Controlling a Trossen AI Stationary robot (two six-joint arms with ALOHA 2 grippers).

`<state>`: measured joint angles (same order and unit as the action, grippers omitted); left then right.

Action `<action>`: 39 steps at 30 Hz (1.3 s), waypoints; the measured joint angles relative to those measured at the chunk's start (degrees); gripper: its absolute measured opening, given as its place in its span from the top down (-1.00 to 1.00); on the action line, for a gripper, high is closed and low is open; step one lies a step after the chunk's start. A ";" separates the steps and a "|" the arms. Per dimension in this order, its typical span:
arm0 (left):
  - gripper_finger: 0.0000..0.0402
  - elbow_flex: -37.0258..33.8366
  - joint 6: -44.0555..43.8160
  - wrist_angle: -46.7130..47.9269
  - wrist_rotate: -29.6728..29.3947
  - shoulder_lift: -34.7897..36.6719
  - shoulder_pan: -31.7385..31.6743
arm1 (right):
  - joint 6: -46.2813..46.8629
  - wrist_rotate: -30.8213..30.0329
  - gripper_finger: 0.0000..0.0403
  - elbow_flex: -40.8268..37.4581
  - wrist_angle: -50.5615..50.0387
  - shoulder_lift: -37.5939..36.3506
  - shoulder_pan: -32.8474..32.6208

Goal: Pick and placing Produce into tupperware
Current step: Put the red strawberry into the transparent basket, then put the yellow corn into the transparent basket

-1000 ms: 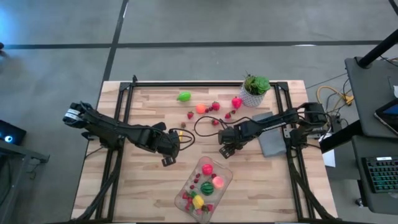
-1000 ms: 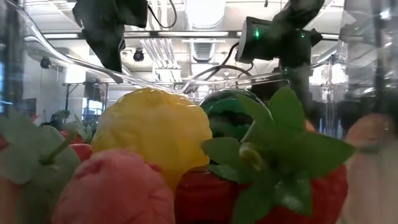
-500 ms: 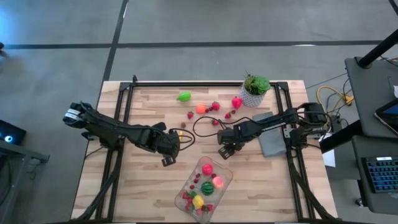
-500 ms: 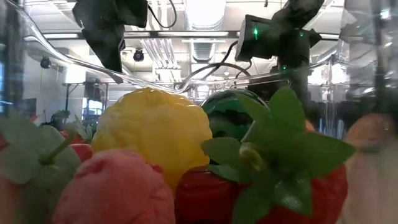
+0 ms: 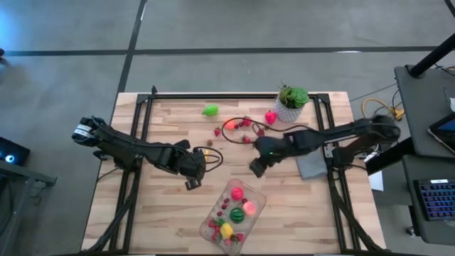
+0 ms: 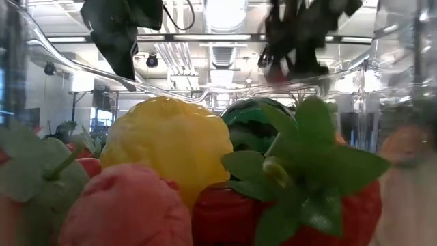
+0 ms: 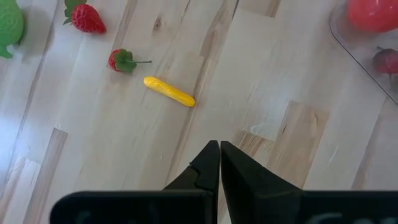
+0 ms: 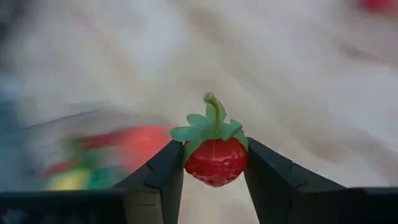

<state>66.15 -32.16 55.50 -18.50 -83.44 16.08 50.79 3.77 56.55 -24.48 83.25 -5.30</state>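
Observation:
The clear tupperware [image 5: 233, 208] sits near the table's near edge and holds several produce pieces. The low view looks through its wall at a yellow fruit [image 6: 167, 147] and a strawberry [image 6: 300, 188]. More produce lies toward the far edge: a green piece [image 5: 210, 110], an orange one [image 5: 229, 124] and a pink one [image 5: 271, 116]. My right gripper [image 5: 256, 169] hovers just beyond the tupperware's far end, shut on a red strawberry [image 8: 214, 158]. My left gripper [image 5: 190, 183] [image 7: 219, 155] is shut, to the left of the tupperware, near a yellow piece [image 7: 169, 91]. My right gripper pinches the strawberry by the two sides of its red body [image 8: 194, 163] between both fingers [image 8: 163, 177]. The green cap and stem [image 8: 212, 118] stick out past the fingertips. The fingers slant down toward the table's near-left, and the berry is lifted clear of the table.
A potted plant [image 5: 291, 99] stands at the far right of the table. A flat grey slab [image 5: 309, 162] lies under the right arm. A black cable [image 5: 234, 139] loops among the loose berries. Bare wood [image 5: 156, 220] stretches left of the tupperware.
The right arm has swung fast: its wrist has risen and shifted toward the far edge, the gripper has tipped, and its elbow has moved toward the right edge. The fingertips stay just beyond the tupperware's far end. The cable loop has shifted with it. The left arm has kept still.

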 joint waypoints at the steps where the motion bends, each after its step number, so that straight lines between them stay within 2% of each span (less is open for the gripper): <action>1: 1.00 0.00 0.02 -0.04 0.00 0.02 0.00 | -1.46 2.67 0.30 0.00 3.40 -1.21 -0.62; 3: 1.00 -0.04 0.04 -0.12 -0.04 0.00 0.00 | -3.31 7.69 0.29 0.11 10.22 -2.84 -2.03; 6: 1.00 -0.04 0.04 -0.67 -0.34 0.00 0.00 | -4.05 10.35 0.29 0.17 14.18 -3.17 -4.43; 11: 1.00 -0.04 -0.02 -1.18 -0.46 0.00 0.00 | -1.12 13.69 0.27 0.09 14.07 1.30 -7.78; 16: 1.00 -0.04 -0.07 -1.17 -0.46 0.00 0.00 | -0.36 15.39 0.13 1.64 14.39 6.28 -9.12; 21: 1.00 -0.04 -0.38 -1.06 -0.46 0.00 0.00 | -3.14 19.81 -0.01 6.72 14.08 10.94 -9.10; 25: 1.00 -0.04 -0.42 -0.96 -0.46 0.01 0.00 | -7.04 20.67 -0.09 10.73 9.85 13.35 -8.96; 29: 1.00 -0.04 -1.03 -0.97 -0.82 0.00 -0.02 | -9.12 16.98 -0.15 12.79 4.81 12.49 -8.38; 33: 0.97 -0.05 -10.17 -0.82 -1.97 0.00 -2.42 | -9.14 11.96 -0.20 13.38 -1.37 10.19 -7.57; 36: 0.86 -0.26 -14.19 -0.51 -1.20 0.00 -5.52 | -7.35 7.40 -0.25 13.46 -6.04 8.07 -7.30; 39: 0.70 -1.29 -13.90 -1.82 -1.49 0.00 -8.96 | -5.11 1.83 -0.28 13.44 -11.27 6.31 -7.31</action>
<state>64.86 -46.06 53.68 -19.99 -83.44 7.12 45.68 5.61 70.00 -35.75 89.56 -12.61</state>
